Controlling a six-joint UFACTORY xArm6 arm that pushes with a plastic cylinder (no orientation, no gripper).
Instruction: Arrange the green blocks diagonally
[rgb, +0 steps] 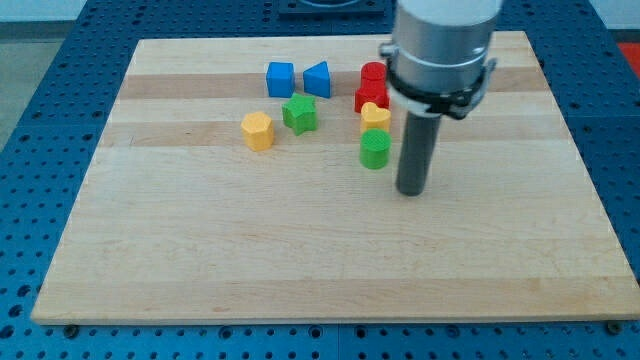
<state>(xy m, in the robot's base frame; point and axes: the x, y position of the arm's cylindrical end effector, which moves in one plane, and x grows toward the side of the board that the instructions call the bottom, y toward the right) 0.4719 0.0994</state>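
A green star-shaped block (299, 114) lies on the wooden board (300, 250) left of centre near the view's top. A green cylinder block (375, 149) stands to its right and lower. My tip (411, 190) rests on the board just right of and slightly below the green cylinder, a small gap apart from it. The rod hangs from the grey arm at the view's top right.
A yellow hexagonal block (258, 130) lies left of the green star. A blue cube (280, 78) and a blue wedge-like block (317, 79) sit above it. Two red blocks (372, 88) and a yellow block (375, 116) stack in a column above the green cylinder.
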